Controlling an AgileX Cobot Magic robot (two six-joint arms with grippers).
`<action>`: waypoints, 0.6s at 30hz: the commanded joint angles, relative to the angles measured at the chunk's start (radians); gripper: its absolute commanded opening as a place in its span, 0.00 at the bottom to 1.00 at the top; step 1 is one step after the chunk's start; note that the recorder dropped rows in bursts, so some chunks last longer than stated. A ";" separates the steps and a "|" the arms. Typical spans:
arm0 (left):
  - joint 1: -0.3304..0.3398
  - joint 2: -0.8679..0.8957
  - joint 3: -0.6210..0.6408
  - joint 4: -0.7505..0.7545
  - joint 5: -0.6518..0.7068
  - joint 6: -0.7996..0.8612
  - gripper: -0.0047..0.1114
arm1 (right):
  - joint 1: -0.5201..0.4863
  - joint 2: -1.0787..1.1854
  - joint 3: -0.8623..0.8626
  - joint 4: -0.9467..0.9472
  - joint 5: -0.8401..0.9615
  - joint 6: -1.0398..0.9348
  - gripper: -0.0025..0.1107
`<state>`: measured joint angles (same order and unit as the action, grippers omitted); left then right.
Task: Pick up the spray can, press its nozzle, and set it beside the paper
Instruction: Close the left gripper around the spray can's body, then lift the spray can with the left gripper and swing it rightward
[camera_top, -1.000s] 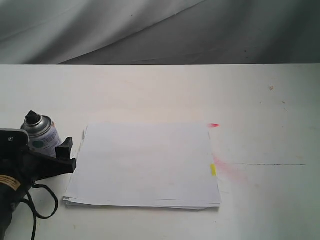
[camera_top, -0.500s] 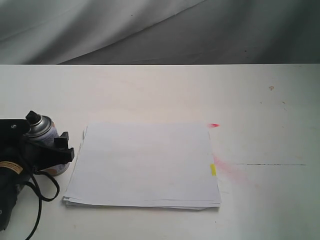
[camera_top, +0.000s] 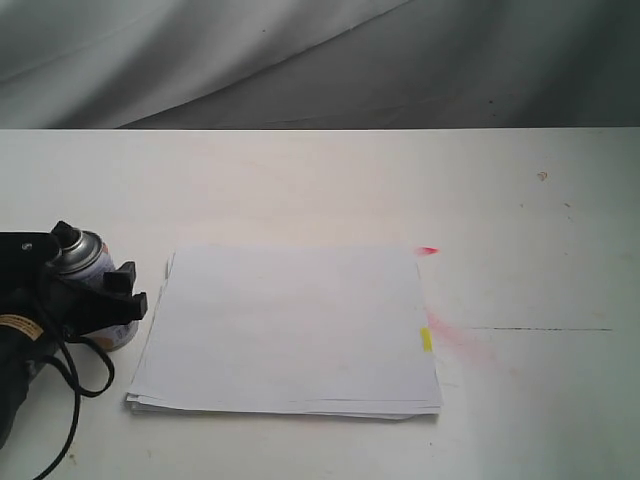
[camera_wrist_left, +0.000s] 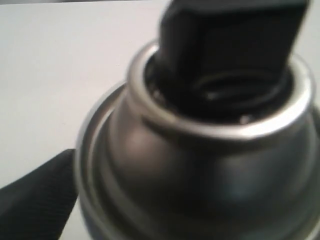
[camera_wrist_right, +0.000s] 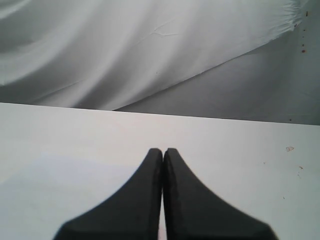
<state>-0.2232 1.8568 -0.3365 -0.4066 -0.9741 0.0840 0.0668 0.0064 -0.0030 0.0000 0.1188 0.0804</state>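
The spray can (camera_top: 95, 262) stands at the near left of the white table (camera_top: 300, 180), just left of the paper (camera_top: 290, 330), with a narrow strip of bare tabletop between its base and the sheets' left edge. It is a small silver cylinder with a shiny domed shoulder and a white label. The black nozzle (camera_top: 65, 236) caps it and is much narrower than the body. In the left wrist view the can fills the picture: a bright rolled rim rings the recess where the blocky black button sits, and the grey dome below it is blurred. The left gripper (camera_top: 85, 290) straddles the can about halfway up, one black finger (camera_top: 127, 288) on its right side toward the paper and the rest of the black jaw on its left. The wrist view shows a ribbed pad (camera_wrist_left: 35, 205) right at the can's edge, but I cannot tell whether the pads are actually pressing on the metal. A black cable (camera_top: 75, 390) loops down from that arm. The paper is a thin stack of plain white sheets with slightly uneven edges and a small yellow tab (camera_top: 426, 340) on its right edge. A red smear (camera_top: 428, 250) marks the table just off its far right corner. The right gripper (camera_wrist_right: 163, 165) shows only in its own wrist view, its two black fingers pressed together with nothing between them, above bare table.
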 joint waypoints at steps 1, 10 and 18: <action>0.004 -0.001 -0.021 0.002 0.010 -0.003 0.57 | -0.007 -0.006 0.003 -0.006 -0.001 0.002 0.02; 0.004 -0.017 -0.023 0.056 0.015 0.029 0.04 | -0.007 -0.006 0.003 -0.006 -0.001 0.002 0.02; 0.004 -0.205 -0.017 0.136 0.159 0.029 0.04 | -0.007 -0.006 0.003 -0.006 -0.001 0.002 0.02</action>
<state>-0.2214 1.7389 -0.3549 -0.2816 -0.8301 0.1074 0.0668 0.0064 -0.0030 0.0000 0.1188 0.0804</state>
